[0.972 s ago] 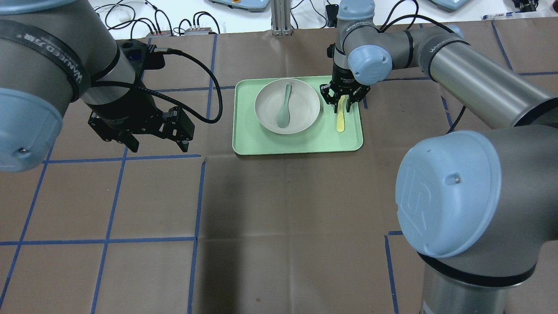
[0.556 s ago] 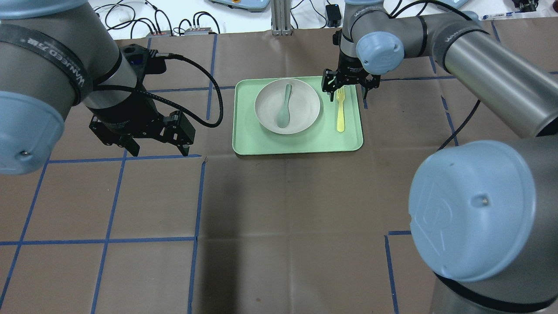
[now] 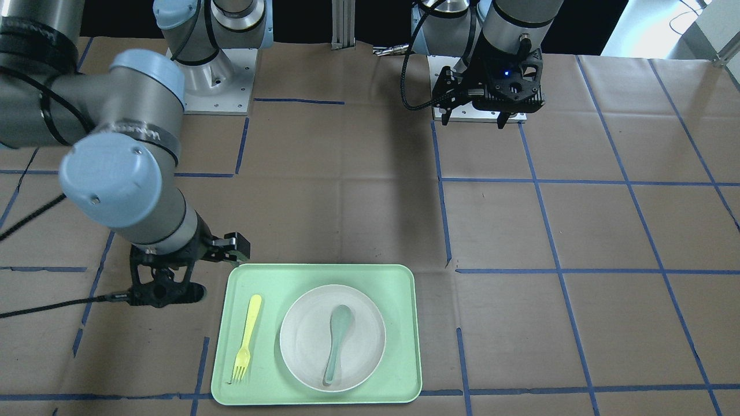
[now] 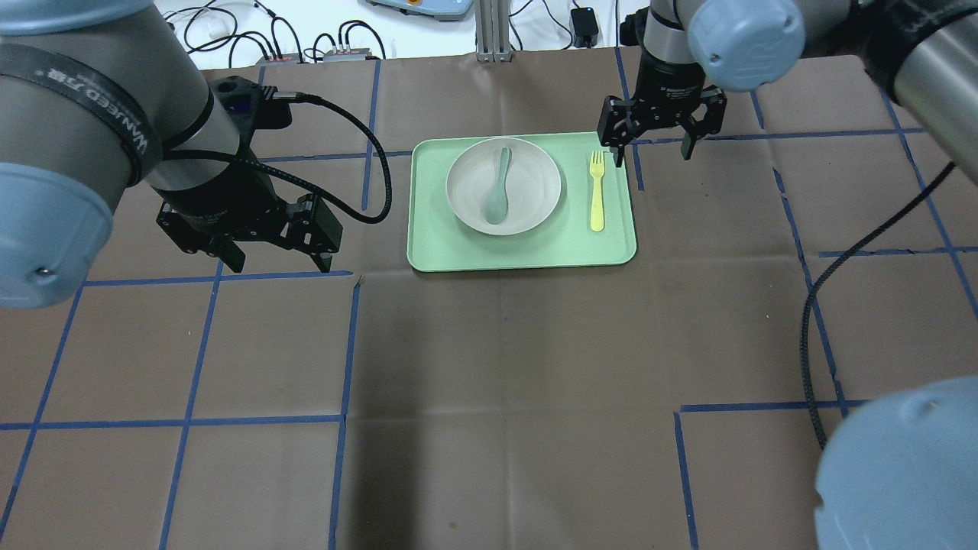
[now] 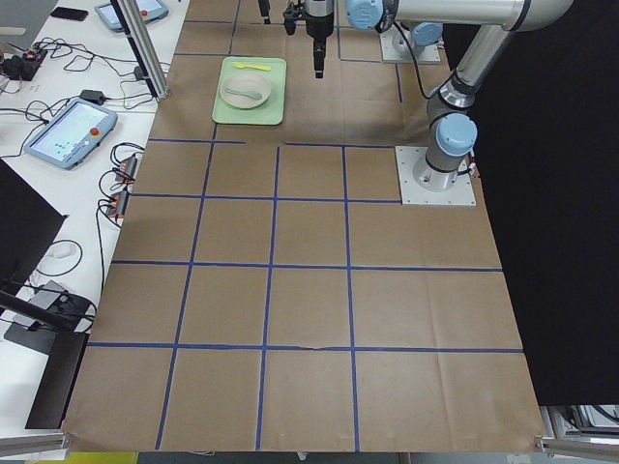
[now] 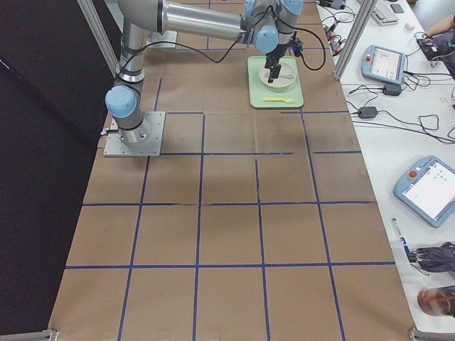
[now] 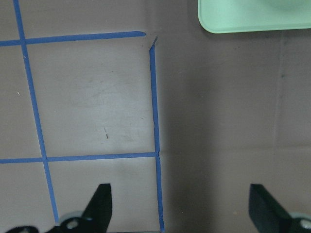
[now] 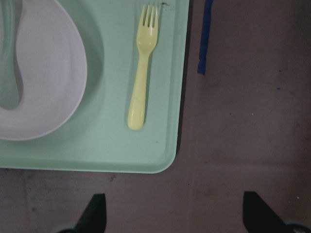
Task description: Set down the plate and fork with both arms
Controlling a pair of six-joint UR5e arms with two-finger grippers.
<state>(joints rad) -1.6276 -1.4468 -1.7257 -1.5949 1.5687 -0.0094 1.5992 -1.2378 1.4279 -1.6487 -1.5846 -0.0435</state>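
Note:
The off-white plate (image 4: 527,202) sits on the pale-green tray (image 4: 522,248), with a grey-green spoon (image 4: 497,187) lying in it. The pale-yellow fork (image 4: 597,191) lies flat on the tray to the right of the plate, tines toward the far edge. My right gripper (image 4: 652,155) is open and empty, above the table just by the tray's near right corner. Its wrist view shows the fork (image 8: 143,73) and the plate (image 8: 43,73) below. My left gripper (image 4: 279,265) is open and empty, over bare table left of the tray.
Brown paper with blue tape lines (image 4: 348,344) covers the table. Cables and control boxes (image 4: 306,46) lie beyond the far edge. The left wrist view shows only a tray corner (image 7: 252,19) and tape lines. In the front-facing view the left gripper (image 3: 473,122) hangs near its base.
My right gripper has lifted off the fork's tine end and moved right, past the tray's corner. The fork stays lying on the tray. The left arm has barely moved.

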